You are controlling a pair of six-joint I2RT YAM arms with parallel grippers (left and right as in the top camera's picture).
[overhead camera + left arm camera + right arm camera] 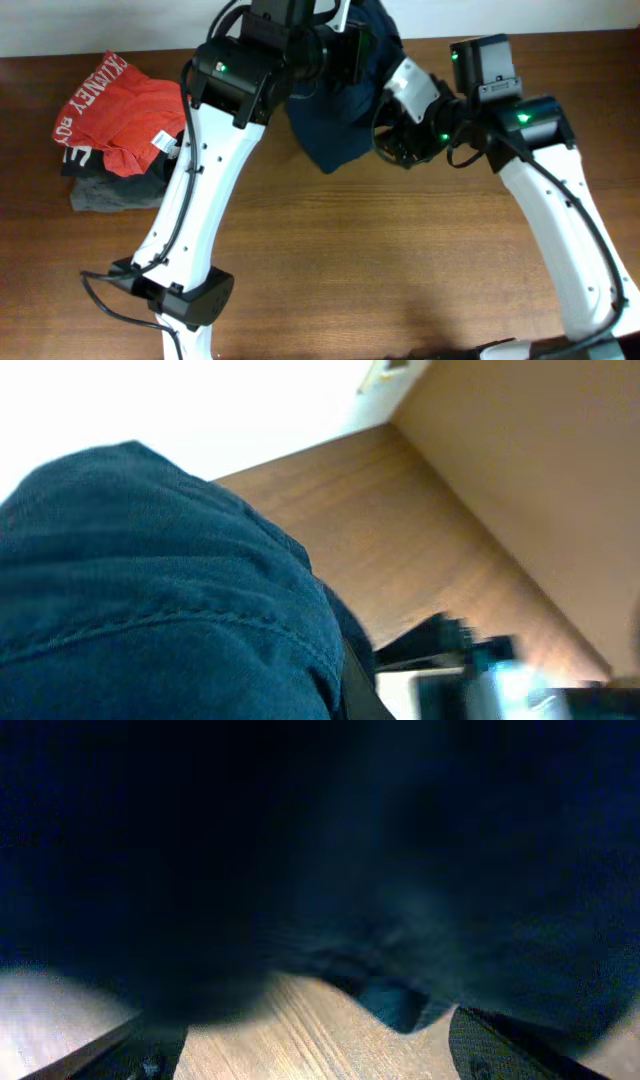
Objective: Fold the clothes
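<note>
The navy garment [335,115] is bunched at the bench's [400,260] 12 o'clock edge. It hangs in a loose heap that tapers to a point toward 6 o'clock. The cloth is plain, dark and soft, with a stitched seam showing close up. The left gripper [362,52] is clenched on its upper part. The right gripper [320,1055] is released, jaws wide, just at the heap's 3 o'clock side with cloth above its fingertips. A red shirt [120,110] lies on a grey garment [115,192] at 10 o'clock.
</note>
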